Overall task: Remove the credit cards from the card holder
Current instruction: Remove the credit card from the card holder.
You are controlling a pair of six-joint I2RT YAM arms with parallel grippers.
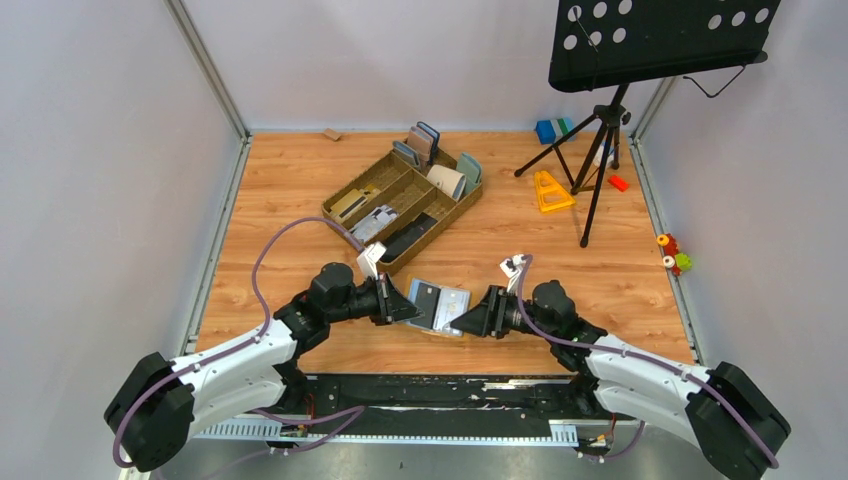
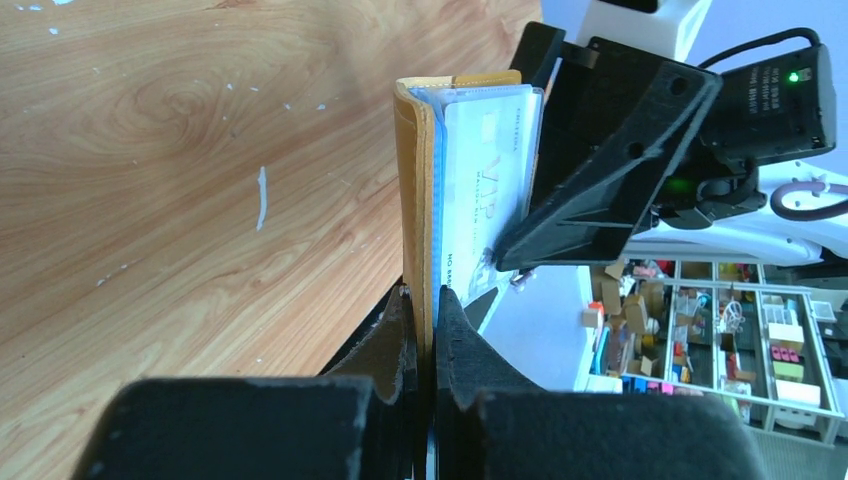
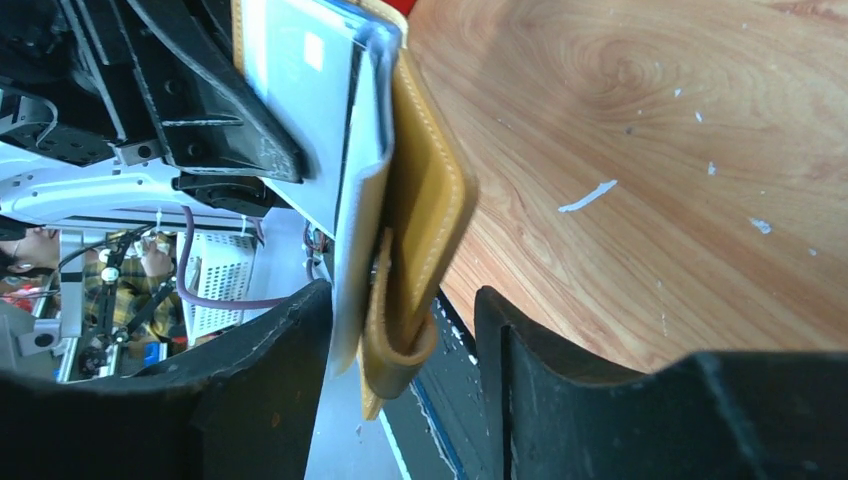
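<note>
The mustard-yellow card holder (image 1: 437, 306) hangs open above the table's near edge, between both grippers. My left gripper (image 1: 408, 306) is shut on its left edge; in the left wrist view the jaws (image 2: 427, 305) pinch the yellow cover (image 2: 415, 180). A pale credit card (image 2: 487, 170) printed "VIP" sits in the holder's lining. My right gripper (image 1: 466, 320) is open, its fingers straddling the holder's right edge (image 3: 425, 200) and a pale card (image 3: 300, 100) as they close. In the right wrist view the gripper (image 3: 402, 300) has its left finger beside the card.
A wooden organiser tray (image 1: 352, 192) with upright wallets and a black slab stands behind the holder. A music stand tripod (image 1: 598, 150), a yellow triangle (image 1: 550, 190), blue blocks (image 1: 552, 130) and small toys (image 1: 674, 252) lie at the back right.
</note>
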